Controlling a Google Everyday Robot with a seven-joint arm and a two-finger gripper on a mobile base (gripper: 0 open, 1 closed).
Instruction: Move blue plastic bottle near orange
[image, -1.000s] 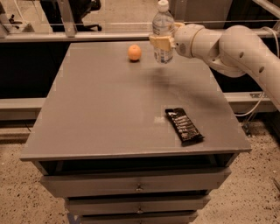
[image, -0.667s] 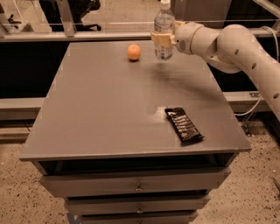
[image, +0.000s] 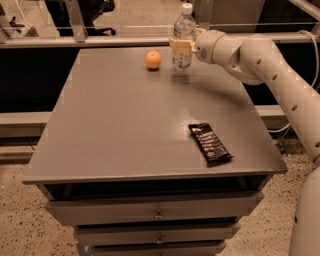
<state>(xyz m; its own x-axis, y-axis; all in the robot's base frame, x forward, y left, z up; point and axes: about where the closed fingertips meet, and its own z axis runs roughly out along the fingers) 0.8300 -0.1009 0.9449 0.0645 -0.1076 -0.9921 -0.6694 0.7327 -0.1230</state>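
Note:
The blue plastic bottle (image: 183, 36), clear with a white cap, stands upright near the far edge of the grey table (image: 125, 125). My gripper (image: 182, 46) comes in from the right on a white arm and is shut on the bottle's middle. The orange (image: 153, 59) sits on the table just left of the bottle, a short gap away. The bottle's base is at or just above the tabletop; I cannot tell which.
A black snack bar wrapper (image: 210, 142) lies near the table's front right. The white arm (image: 270, 70) spans the right side above the table. Drawers (image: 155, 210) sit under the tabletop. A rail (image: 100, 40) runs behind the far edge.
The gripper and bottle have shifted slightly left and farther back, ending closer to the orange. The orange and wrapper have not moved.

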